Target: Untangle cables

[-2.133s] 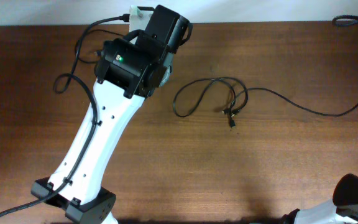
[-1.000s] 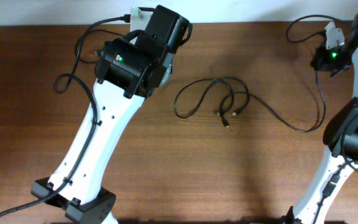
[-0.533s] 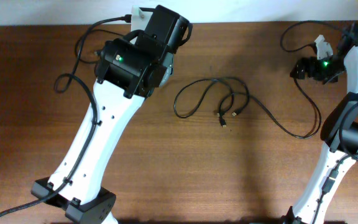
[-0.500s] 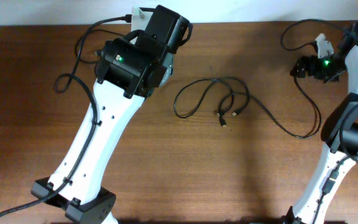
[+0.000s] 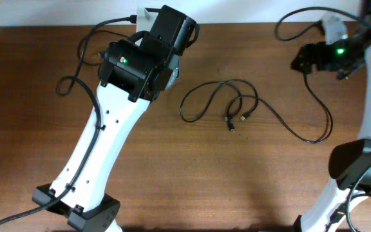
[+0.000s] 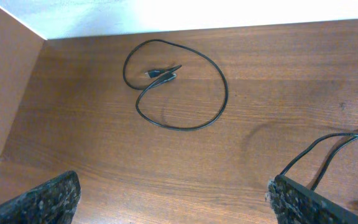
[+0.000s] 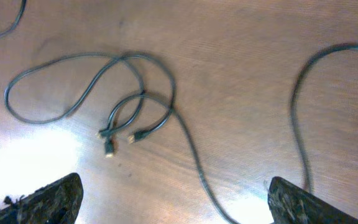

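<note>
A: Right claw (image 7: pixel 173 208)?
B: Wide open, nothing between the fingers. The long cable tail (image 7: pixel 294 118) ends close by one finger; can't tell if it touches. Left claw (image 6: pixel 173 202) is wide open too, empty.
A: Changes?
B: Right claw has shifted left along the far edge since half a second ago. Tangled cables (image 5: pixel 240 98) are mid-table (image 5: pixel 172 180), unmoved.
A: Views?
B: Only the left wrist shows all of the third cable (image 6: pixel 226 93), a separate loop near the wall (image 6: pixel 166 12). Overhead shows part of it.

The tangled cables (image 5: pixel 239 96) are laid near the middle of the table (image 5: pixel 237 187), with one strand (image 5: pixel 301 134) trailed toward the right edge. A separate coiled cable (image 6: pixel 164 74) is laid by the back edge.
</note>
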